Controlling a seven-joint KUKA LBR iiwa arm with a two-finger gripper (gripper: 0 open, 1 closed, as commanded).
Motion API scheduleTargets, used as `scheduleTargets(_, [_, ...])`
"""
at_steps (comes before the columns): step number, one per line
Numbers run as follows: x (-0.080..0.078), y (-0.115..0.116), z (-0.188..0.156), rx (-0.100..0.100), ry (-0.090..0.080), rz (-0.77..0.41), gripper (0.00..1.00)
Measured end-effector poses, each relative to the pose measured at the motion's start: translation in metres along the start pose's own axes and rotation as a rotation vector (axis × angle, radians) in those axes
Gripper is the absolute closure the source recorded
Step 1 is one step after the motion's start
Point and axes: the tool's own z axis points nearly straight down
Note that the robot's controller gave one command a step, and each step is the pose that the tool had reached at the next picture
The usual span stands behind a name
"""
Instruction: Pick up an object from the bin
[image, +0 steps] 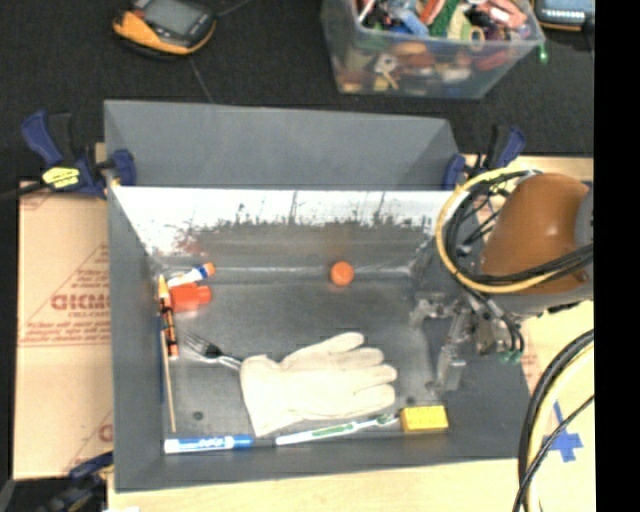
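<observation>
Bin (300, 310) contents, as I read them from my console:

1. End effector (447, 374): hangs low at the right of the frame, above bare bin floor, between the right end of the glove and the right wall. I cannot tell whether it stands wide or narrow, and I see nothing held in it.
2. Yellow block (424, 418): lower right, just below the end effector and nearest to it, so I take it as the likeliest pick. I judge it light, stiff and not fragile. Its flat opposite sides offer the best hold, though its low height leaves little room above the floor.
3. White glove (315, 385): lower centre, lying flat. Soft and limp, and I would pinch a fold of it.
4. Green-and-white toothbrush (335, 431): along the glove's lower edge, its right end close to the block. Thin, probably slippery.
5. Blue-and-white pen (208, 442): lower left.
6. Fork (207, 350): left of the glove.
7. Orange ball (342, 273): upper centre, well apart. Likely to roll.
8. Orange-and-white item (187, 290): upper left, kind unclear.
</observation>
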Motion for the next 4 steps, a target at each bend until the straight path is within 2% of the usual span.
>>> scheduleTargets(1, [-0.002, 0.0, -0.004, 0.001, -0.007, -0.003, 0.0])
scheduleTargets(2, [0.006, 0.008, 0.009, 0.0, -0.008, 0.041, 0.0])
scheduleTargets(3, [-0.02, 0.023, 0.046, 0.001, -0.011, 0.03, 0.0])
scheduleTargets(4, [-0.003, 0.004, -0.021, 0.003, -0.021, 0.08, 0.0])
